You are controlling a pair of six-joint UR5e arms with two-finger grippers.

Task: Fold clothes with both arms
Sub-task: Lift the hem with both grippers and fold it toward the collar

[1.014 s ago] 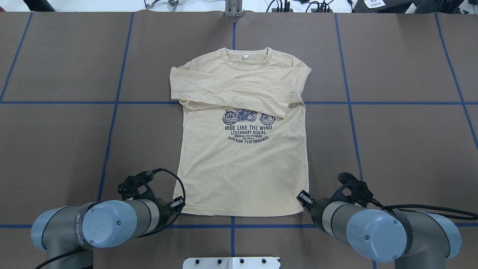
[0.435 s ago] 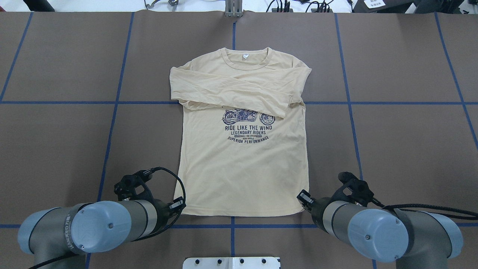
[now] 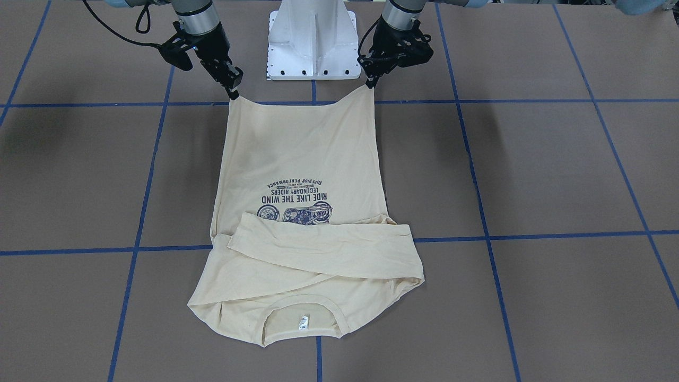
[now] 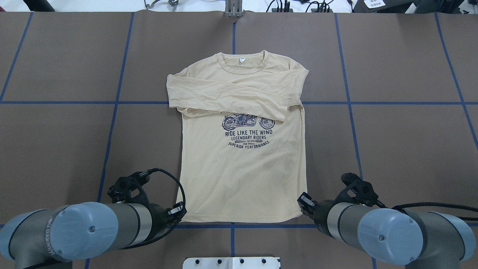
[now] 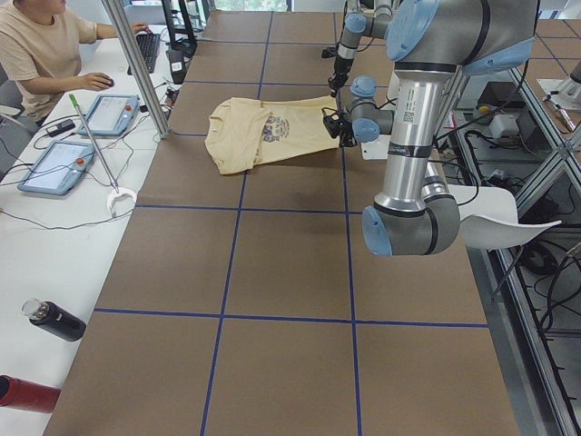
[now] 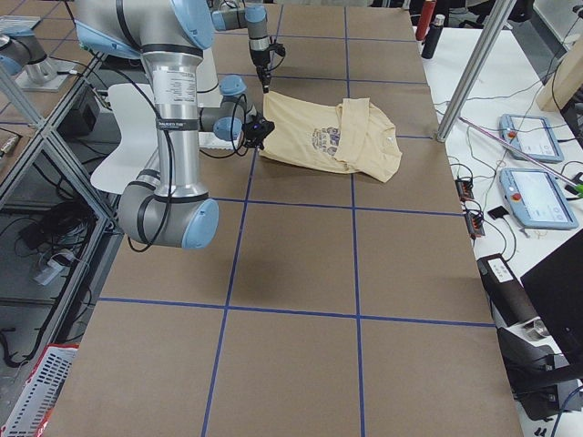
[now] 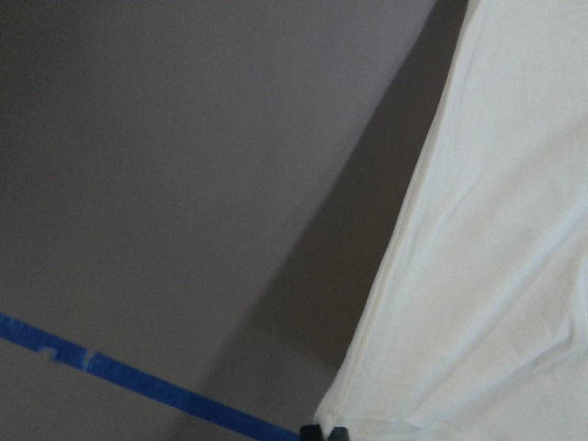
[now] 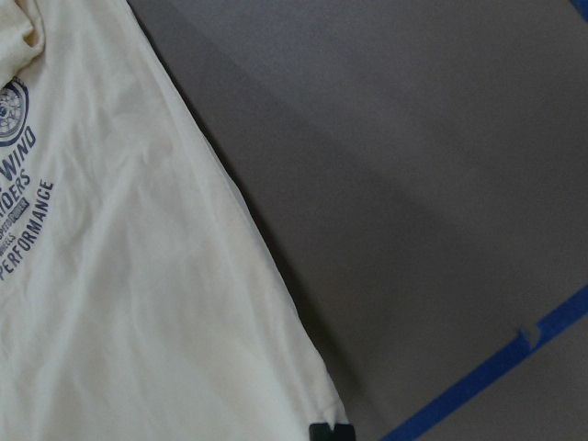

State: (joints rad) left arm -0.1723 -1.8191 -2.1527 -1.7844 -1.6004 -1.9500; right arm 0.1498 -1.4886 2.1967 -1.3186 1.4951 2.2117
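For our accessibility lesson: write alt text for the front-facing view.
A cream shirt lies print-up on a brown table, sleeves folded across its chest. The left gripper and right gripper each pinch a hem corner.

The end effector [image 8: 329, 431] is pinching a corner of the shirt [image 8: 138, 276]. The cloth is spreading ahead and leftward from it, navy print [image 8: 18, 184] farthest left; bench [image 8: 413, 165] and blue tape [image 8: 496, 372] are lying rightward.

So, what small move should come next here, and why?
Probably lift both hem corners together and start drawing them back, away from the ribbed neckline: the left gripper and right gripper each pinch a corner of the pale cream-yellow long-sleeved T-shirt, and its sleeves lie folded across the chest.
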